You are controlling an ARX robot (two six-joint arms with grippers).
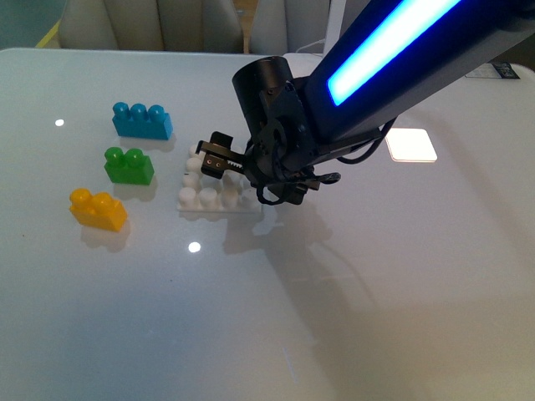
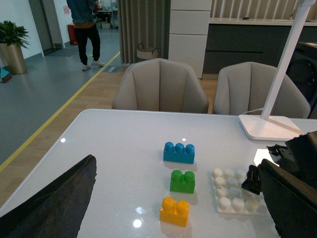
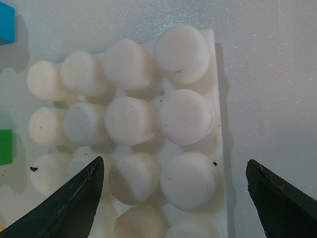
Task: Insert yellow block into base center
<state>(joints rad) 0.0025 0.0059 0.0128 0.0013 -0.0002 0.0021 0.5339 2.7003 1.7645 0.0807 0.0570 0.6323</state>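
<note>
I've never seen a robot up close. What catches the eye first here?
A black right arm with a glowing blue strip reaches in from the right, its open pincer poised over the white studded base. Left of the base three bright bricks lie in a row: blue brick farthest, green brick, then yellow block nearest the robot.

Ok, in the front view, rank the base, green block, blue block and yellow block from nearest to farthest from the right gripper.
1. The base, directly under the right gripper.
2. The green block and the blue block, both off to the left; too close to call between them.
3. The yellow block, farthest left, closest to the robot.
</note>
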